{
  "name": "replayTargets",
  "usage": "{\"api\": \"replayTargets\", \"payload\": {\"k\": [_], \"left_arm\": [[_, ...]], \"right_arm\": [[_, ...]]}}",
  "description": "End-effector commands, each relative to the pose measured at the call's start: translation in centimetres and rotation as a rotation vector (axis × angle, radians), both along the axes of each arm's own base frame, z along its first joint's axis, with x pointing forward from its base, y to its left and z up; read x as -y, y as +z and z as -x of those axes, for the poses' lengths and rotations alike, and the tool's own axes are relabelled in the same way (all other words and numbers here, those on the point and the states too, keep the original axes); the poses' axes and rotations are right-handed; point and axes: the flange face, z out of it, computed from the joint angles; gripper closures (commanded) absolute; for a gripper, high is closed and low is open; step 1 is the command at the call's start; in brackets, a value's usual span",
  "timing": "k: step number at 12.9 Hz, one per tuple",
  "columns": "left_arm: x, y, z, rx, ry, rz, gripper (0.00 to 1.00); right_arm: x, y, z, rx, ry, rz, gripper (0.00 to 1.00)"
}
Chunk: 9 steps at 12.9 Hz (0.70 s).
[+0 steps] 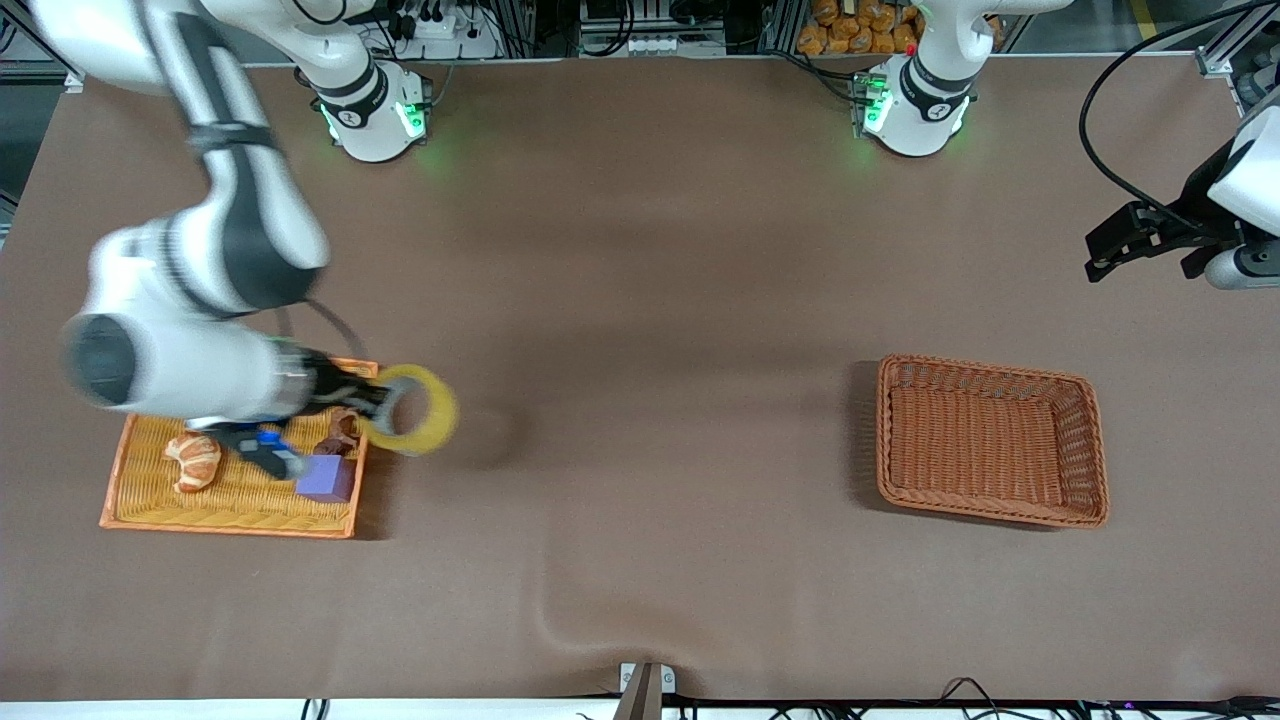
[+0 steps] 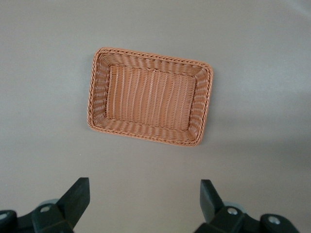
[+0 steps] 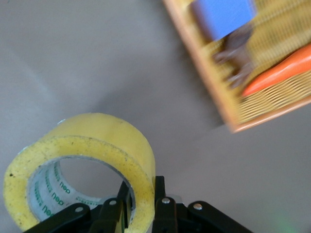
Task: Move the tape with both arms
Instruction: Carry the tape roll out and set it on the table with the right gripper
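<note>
Two tools: right tool (image 1: 378, 403) clenched on the tape (image 1: 415, 409), held in the air over the tray's (image 1: 232, 520) edge and bare desk (image 1: 640, 300); left tool (image 2: 141, 204) released, waiting above the basket (image 2: 97, 87).

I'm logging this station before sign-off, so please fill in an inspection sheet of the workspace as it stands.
Surface: brown table cover, wrinkled near the front camera's edge.
Job's things: tape held in the air beside the orange tray; brown basket holds nothing seen.
Clutter: croissant, purple block, dark brown item in the tray.
Grippers: right gripper shut on the tape's wall; left gripper open, waiting high above the basket.
Cables: black cable by the left arm.
Surroundings: shelving above the table's edge.
</note>
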Motion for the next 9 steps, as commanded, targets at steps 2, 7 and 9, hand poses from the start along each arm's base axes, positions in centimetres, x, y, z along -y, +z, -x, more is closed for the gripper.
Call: {"api": "replayTargets", "payload": {"k": [2,7,9], "left_arm": [[-0.1,0.6,0.2,-0.001,-0.02,0.024,0.0],[-0.2,0.9,0.3,0.004,-0.017,0.026,0.0],[-0.1,0.8,0.3,0.004,-0.017,0.026,0.0]], "right_arm": [[-12.2,-8.3,-0.1,0.113,-0.181,0.072,0.89],[-15.9,-12.2,0.6,0.179,-0.223,0.101,0.0],[-14.7,-10.1,0.0,0.212,-0.199,0.119,0.0]]}}
